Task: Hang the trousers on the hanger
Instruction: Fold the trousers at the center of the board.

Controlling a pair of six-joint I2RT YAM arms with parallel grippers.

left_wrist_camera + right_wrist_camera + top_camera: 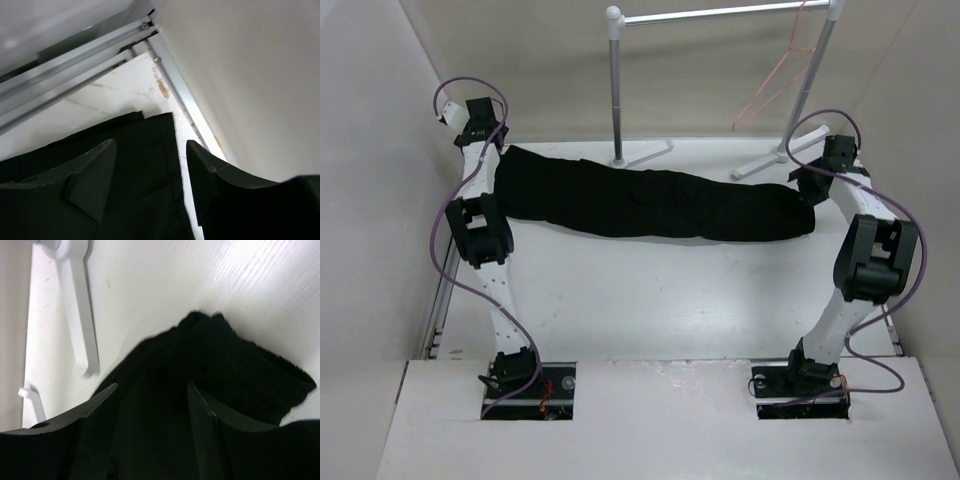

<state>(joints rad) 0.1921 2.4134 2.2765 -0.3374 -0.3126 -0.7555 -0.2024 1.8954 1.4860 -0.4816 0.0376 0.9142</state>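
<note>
Rail post (616,90) and feet (650,152) just behind trousers (650,205), wall (250,75) close beside left hand (150,145), open tabletop (670,300) nearer

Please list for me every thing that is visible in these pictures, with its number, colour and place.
table: one, white, under everything
trousers: one, black, lying across the table's far part
clothes rail: one, white posts, silver bar, behind the trousers
hanger: one, pink-red, hanging on the rail's bar, far right
left arm, right arm: two, white with black joints, at the table's sides
left claw: one, black, open, above the trousers' left end
right claw: one, black, open, above the trousers' right end
</note>
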